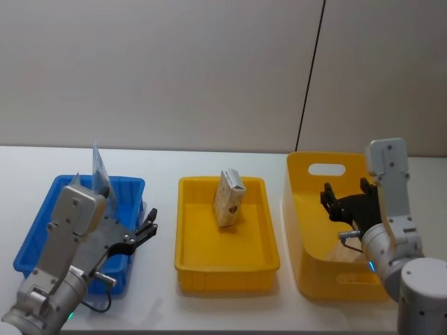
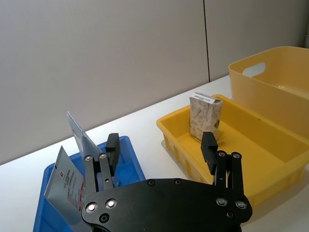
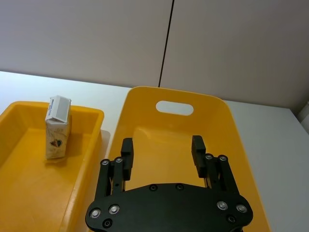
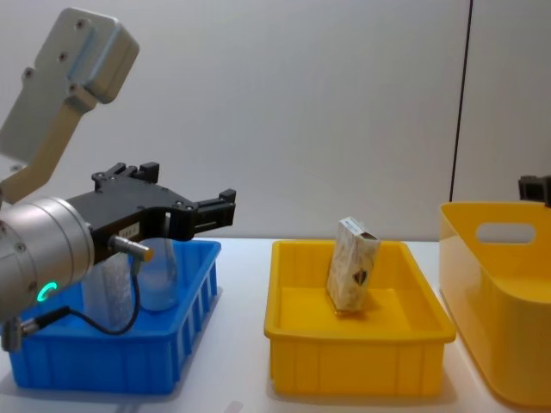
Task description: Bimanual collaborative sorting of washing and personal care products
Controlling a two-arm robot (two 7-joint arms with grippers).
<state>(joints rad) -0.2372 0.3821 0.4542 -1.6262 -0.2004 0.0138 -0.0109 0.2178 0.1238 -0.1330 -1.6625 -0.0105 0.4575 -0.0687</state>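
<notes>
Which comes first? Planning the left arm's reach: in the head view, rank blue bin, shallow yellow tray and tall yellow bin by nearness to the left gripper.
1. blue bin, beside the left gripper, robot's left.
2. shallow yellow tray, centre.
3. tall yellow bin, far right.

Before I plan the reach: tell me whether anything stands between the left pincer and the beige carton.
Nothing visible does. The open left pincer hovers by the blue bin; the carton sits exposed in the yellow tray.
</notes>
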